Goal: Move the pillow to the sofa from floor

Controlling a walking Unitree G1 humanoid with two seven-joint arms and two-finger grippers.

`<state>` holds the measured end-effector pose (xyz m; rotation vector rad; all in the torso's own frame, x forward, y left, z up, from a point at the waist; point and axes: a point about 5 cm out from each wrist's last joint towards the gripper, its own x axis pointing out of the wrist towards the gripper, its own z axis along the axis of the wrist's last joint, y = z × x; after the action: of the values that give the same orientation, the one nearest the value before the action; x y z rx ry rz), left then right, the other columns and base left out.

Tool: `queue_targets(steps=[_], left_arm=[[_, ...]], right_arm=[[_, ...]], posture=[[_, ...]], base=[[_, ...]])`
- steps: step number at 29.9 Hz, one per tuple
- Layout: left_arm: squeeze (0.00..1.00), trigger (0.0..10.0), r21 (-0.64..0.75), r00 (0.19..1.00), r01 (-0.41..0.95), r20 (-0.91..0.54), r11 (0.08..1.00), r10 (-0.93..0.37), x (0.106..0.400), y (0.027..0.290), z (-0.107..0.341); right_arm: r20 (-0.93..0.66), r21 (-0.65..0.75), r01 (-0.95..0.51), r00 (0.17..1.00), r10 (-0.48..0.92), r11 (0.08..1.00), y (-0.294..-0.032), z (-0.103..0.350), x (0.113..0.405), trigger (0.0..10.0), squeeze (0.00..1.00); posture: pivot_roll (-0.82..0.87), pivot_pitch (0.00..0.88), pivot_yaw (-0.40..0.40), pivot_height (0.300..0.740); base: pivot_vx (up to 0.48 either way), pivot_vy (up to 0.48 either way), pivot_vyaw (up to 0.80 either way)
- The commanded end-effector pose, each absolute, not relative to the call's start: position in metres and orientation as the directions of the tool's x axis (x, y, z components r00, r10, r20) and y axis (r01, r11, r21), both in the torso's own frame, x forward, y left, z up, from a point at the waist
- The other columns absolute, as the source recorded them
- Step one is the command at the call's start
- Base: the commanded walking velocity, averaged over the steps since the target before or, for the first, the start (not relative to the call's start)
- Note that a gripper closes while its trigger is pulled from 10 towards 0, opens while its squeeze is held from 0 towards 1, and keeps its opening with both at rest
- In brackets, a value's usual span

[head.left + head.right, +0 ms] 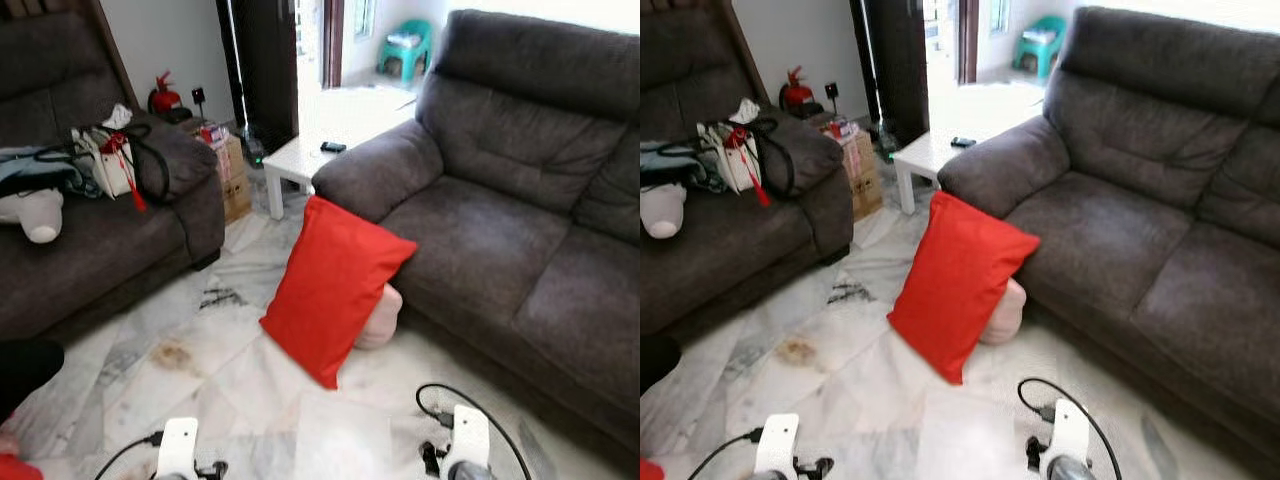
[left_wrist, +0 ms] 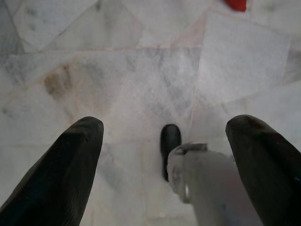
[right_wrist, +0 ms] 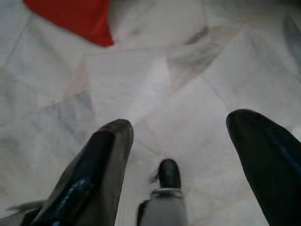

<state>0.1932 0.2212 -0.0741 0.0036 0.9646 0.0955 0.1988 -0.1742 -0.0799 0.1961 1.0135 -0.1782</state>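
A red pillow stands tilted on the marble floor, leaning against the front of the dark grey sofa on the right, just below its armrest. A pale pink soft object is tucked behind the pillow. Both my arms hang low in front of me, short of the pillow. My left gripper is open over bare floor, with a red pillow corner far off. My right gripper is open too, empty, and the pillow's lower corner lies some way beyond its fingers.
A second grey sofa on the left holds bags and clothes. A white low table and a cardboard box stand between the sofas at the back. A brown stain marks the floor. A dark object sits at the left edge.
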Motion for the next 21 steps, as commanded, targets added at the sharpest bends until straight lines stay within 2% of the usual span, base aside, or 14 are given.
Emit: queue_targets(steps=[1,21], left_arm=[[0.0,10.0,0.045,0.554,-0.085,-0.828,0.995,0.084,0.19,0.2215,-0.0757],[0.0,10.0,0.042,0.549,-0.083,-0.832,0.996,0.08,0.1883,0.221,-0.0767]], right_arm=[[-0.85,0.08,0.225,0.523,-0.051,0.971,-0.1733,-0.0789,0.2007,10.0,0.0],[-0.853,0.075,0.199,0.52,-0.04,0.977,-0.1738,-0.0795,0.1996,10.0,0.0]], posture=[[0.0,0.0,-0.017,0.74],[0.0,0.0,-0.021,0.74]], base=[[0.289,0.0,0.0],[0.288,0.0,0.0]])
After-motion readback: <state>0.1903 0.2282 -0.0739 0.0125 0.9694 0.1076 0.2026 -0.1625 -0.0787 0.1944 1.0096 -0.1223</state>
